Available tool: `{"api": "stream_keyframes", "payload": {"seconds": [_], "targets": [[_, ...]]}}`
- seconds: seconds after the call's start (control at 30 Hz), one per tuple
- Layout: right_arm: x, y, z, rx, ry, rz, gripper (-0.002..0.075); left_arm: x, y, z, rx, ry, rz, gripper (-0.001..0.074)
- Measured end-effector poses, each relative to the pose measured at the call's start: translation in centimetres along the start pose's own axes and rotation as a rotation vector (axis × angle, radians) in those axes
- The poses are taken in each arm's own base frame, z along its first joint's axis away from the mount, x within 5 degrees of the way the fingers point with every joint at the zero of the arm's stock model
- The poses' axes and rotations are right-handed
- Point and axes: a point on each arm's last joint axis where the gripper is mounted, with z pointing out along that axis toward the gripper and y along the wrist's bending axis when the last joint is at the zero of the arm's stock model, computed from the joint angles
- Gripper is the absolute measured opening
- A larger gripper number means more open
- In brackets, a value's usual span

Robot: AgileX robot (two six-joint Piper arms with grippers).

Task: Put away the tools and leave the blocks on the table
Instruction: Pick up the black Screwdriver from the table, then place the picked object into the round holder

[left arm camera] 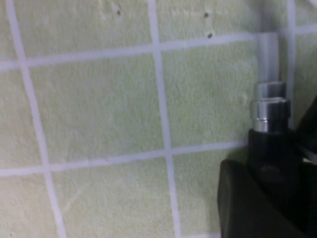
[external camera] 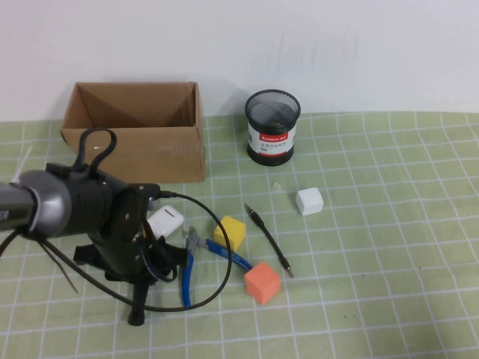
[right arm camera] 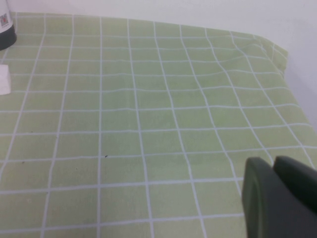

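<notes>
High view: label [external camera: 271, 139] illegible; left gripper [external camera: 142, 280] beside pliers [external camera: 190, 263].

Pale green white-gridded table [external camera: 389, 299], my black left gripper [external camera: 138, 314], blue-handled pliers [external camera: 187, 273], yellow block [external camera: 230, 232], orange block [external camera: 263, 282], white block [external camera: 309, 201], brown box [external camera: 135, 153], black mesh cup [external camera: 272, 127].

High view angled down over table [external camera: 389, 299], left wrist view close above mat — right wrist low, oblique.
</notes>
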Motion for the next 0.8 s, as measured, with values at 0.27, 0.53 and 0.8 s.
{"api": "stream_keyframes", "payload": {"seconds": [0.27,0.53,0.8], "targets": [[0.0,0.0,0.0,0.000,0.000,0.000,-0.0009,-0.2,0.4,-4.3,-0.008,-0.090,0.064,0.0179],[0.0,0.0,0.0,0.000,0.000,0.000,-0.0009,2.6,-0.3,-13.3,0.090,-0.360,0.191,0.0179],[0.0,0.0,0.0,0.000,0.000,0.000,-0.0009,5.0,-2.2,-16.3,0.321,-0.851,0.348,0.0179]]}}
